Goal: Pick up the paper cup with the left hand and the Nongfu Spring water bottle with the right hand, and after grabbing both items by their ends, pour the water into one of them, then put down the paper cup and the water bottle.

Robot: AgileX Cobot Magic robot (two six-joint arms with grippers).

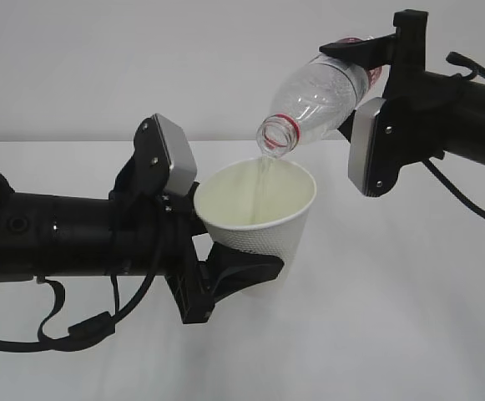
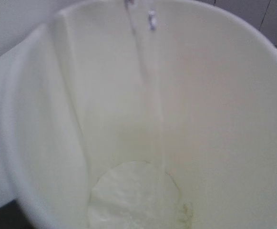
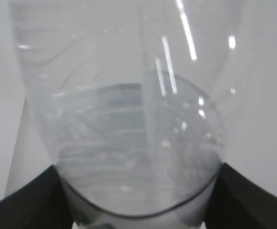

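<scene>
Pouring is what you see now: your right end effector (image 1: 367, 63) clamps the Nongfu Spring water bottle (image 1: 321, 96) near its base and holds it tilted, with the open mouth and red neck ring just above the cup's rim. A thin stream of water (image 1: 263, 180) falls from the mouth into the paper cup (image 1: 259, 219). Your left end effector (image 1: 225, 271) grips the cup low on its dimpled wall and holds it above the white counter (image 1: 409, 317), leaning slightly. From the left wrist, the stream runs down the cream inner wall to a shallow pool at the bottom. From the right wrist, the black fingers (image 3: 26, 207) flank the clear bottle.
</scene>
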